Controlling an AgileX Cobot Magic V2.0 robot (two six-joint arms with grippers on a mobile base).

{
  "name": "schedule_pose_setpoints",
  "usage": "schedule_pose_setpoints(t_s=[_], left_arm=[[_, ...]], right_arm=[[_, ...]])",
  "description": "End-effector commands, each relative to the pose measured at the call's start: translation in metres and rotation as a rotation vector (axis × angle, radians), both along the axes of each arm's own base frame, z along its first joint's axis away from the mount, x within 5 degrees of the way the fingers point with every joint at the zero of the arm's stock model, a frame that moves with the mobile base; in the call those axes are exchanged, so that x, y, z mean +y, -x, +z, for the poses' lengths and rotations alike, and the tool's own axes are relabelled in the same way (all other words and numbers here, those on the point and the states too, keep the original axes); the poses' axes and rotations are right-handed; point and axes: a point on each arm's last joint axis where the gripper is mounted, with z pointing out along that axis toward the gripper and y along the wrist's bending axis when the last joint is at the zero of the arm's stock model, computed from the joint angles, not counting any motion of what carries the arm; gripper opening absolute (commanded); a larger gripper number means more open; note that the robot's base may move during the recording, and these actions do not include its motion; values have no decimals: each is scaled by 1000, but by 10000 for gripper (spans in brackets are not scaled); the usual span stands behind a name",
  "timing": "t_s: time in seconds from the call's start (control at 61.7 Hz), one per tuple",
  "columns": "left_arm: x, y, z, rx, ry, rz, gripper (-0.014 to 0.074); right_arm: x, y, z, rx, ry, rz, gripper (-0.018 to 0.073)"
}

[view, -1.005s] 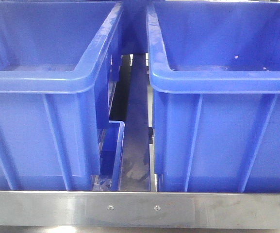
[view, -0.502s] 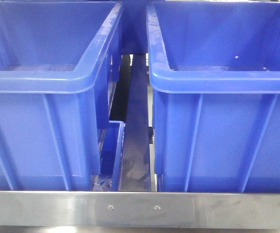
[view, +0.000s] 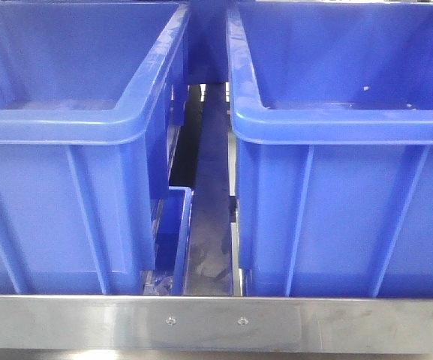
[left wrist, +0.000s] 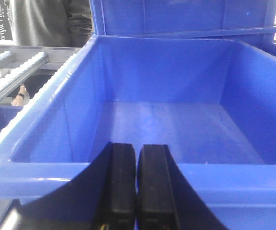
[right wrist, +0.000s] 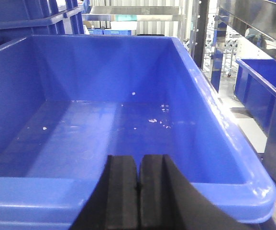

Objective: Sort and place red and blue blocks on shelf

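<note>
Front view, read from your left: the left bin (view: 73, 142), a large blue plastic tub with a thick rolled rim and ribbed walls, stands on the shelf (view: 216, 324) just behind its front rail, a flat band of brushed stainless steel with two small screws near its middle. To the right of this bin, a narrow gap shows the shelf's steel deck running back, with the rim of a smaller blue container (view: 177, 225) tucked low against the left bin's side. Right of the gap stands the right bin (view: 344, 150), of the same make and also just behind the rail. You will find no red or blue block in any of the three views; where the cubes are cannot be told. Left wrist view: your left gripper (left wrist: 137, 184) sits at the near rim of a blue bin (left wrist: 166, 129), its two black fingers pressed together with nothing between them; white roller tracks (left wrist: 13, 72) lie to the left of that bin, and a person in dark clothing (left wrist: 47, 21) stands behind them. Right wrist view: your right gripper (right wrist: 138, 194) likewise has its black fingers closed flat on each other, over the near rim of a blue bin (right wrist: 104, 129) whose floor carries scattered white specks.
</note>
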Motion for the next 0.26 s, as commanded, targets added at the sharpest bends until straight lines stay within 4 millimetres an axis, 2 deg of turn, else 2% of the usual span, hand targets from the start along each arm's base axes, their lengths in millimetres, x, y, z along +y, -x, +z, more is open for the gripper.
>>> schedule_pose_setpoints(t_s=[0.0, 0.243], left_arm=[[0, 1, 0, -71, 18, -3, 122], [0, 1, 0, -71, 18, -3, 122]], right_arm=[[-1, 5, 18, -141, 12, -10, 48], [-1, 5, 18, -141, 12, -10, 48]])
